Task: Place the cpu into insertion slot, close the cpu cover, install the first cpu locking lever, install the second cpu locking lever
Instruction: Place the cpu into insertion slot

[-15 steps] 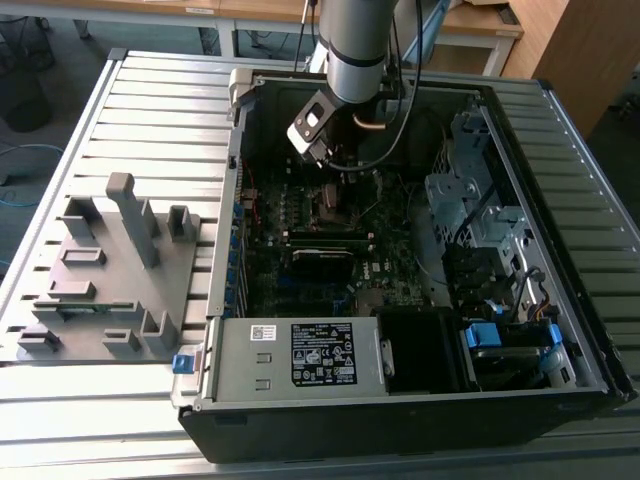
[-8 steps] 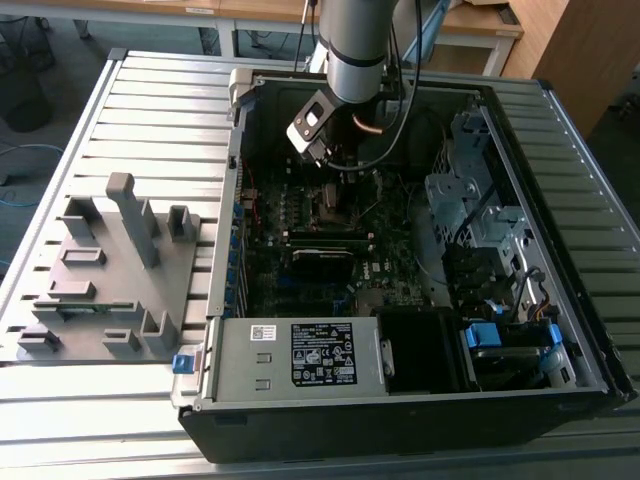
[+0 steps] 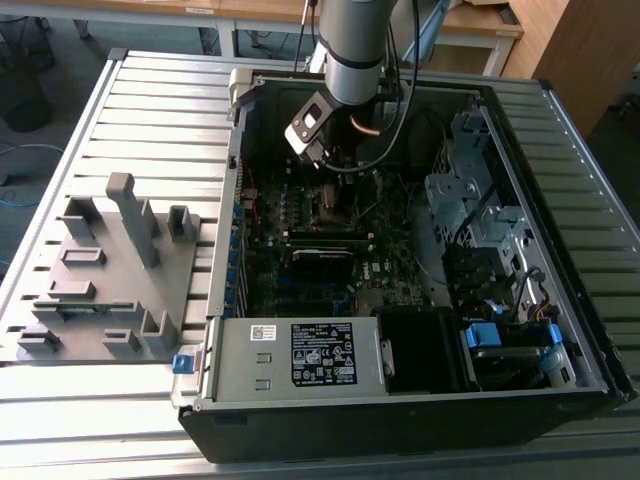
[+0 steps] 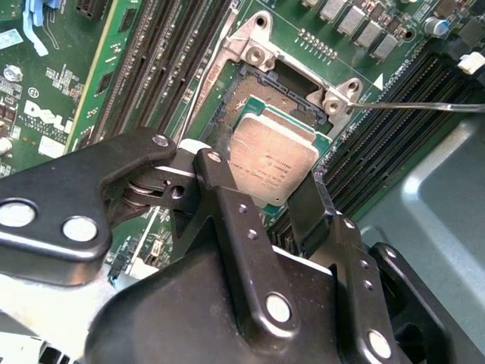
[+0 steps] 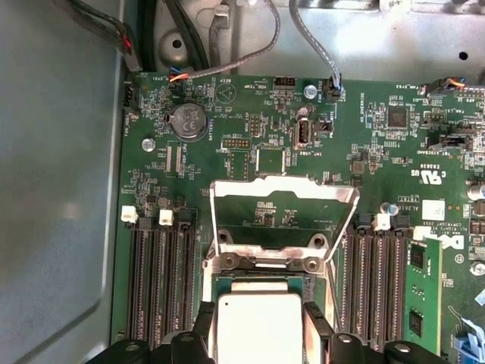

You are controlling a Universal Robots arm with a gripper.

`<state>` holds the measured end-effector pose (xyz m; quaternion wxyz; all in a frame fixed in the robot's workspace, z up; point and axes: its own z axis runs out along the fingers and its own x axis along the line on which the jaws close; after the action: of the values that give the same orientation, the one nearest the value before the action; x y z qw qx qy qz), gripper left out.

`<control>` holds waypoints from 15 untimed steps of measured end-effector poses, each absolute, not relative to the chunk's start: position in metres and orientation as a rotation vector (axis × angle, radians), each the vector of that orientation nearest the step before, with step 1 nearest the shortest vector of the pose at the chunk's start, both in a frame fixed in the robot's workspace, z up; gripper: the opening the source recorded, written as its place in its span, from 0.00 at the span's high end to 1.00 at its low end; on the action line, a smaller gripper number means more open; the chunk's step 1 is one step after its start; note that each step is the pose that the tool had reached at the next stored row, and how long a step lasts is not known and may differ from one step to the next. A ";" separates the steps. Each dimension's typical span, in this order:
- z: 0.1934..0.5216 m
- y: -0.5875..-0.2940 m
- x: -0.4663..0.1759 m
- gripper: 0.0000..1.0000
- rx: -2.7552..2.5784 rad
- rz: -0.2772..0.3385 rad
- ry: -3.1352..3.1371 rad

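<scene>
Over the insertion slot (image 4: pixel 254 82), the gripper (image 4: pixel 269 188) is clamped on the cpu (image 4: pixel 269 152), with the cpu cover (image 5: pixel 288 187) standing open. The chip should seat best if kept level, edges square to the slot.

This is looking like a robotics lab set up for computer-assembly work. A slatted aluminium bench (image 3: pixel 150 110) is carrying an opened desktop computer case (image 3: pixel 400 430) lying on its side. A grey fixture (image 3: pixel 110 270) with upright blocks is sitting near the bench's edge on the exterior view's left. A robot arm (image 3: pixel 355 45) is reaching down into the case, its pincer (image 5: pixel 260 326) gripping the cpu (image 4: pixel 273 159) over the bare green motherboard (image 5: pixel 250 144). Wooden desks (image 3: pixel 480 25) are standing beyond the bench's far edge, and a blue cable (image 3: pixel 30 155) is trailing on the floor.
</scene>
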<state>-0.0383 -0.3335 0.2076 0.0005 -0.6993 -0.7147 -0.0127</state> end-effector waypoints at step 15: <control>0.205 -0.333 -0.042 0.46 -2.197 -0.040 -2.244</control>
<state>-0.0416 -0.3332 0.2051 0.0005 -0.6996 -0.7145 -0.0128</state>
